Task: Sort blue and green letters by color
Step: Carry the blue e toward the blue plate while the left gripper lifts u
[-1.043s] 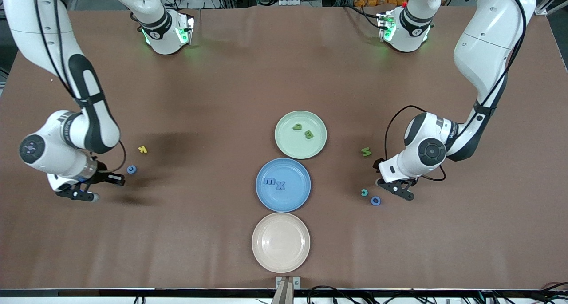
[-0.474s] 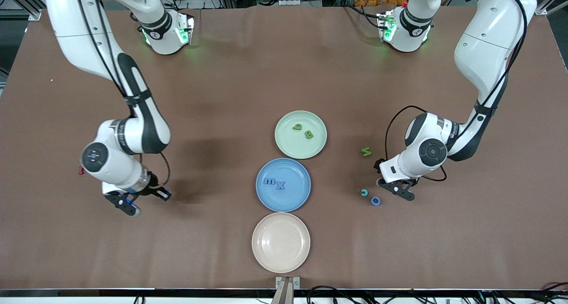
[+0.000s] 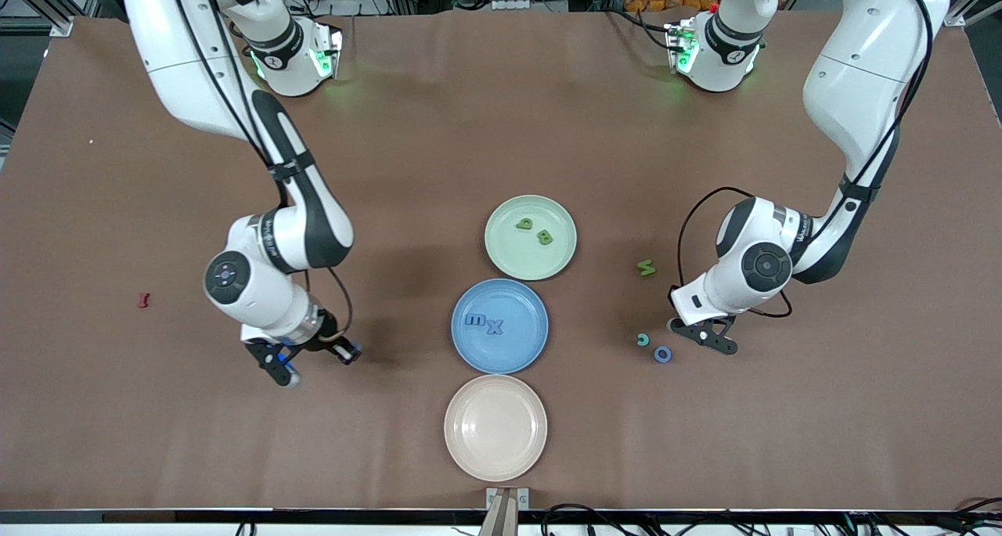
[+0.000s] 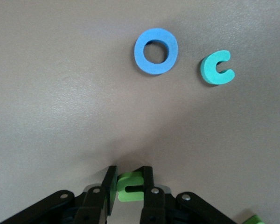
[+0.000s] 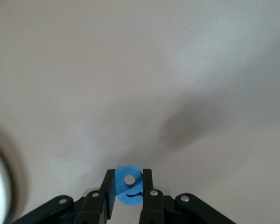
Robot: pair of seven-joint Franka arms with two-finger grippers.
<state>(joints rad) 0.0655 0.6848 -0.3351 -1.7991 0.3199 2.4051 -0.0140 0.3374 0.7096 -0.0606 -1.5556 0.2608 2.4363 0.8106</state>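
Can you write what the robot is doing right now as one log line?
left gripper: shut on green letter | right gripper: shut on blue letter

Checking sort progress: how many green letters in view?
4: two on the green plate, at and; one on the table; one in the left gripper. More may be hidden.

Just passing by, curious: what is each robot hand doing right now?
Left tool: shut on a green letter.
Right tool: shut on a blue letter.
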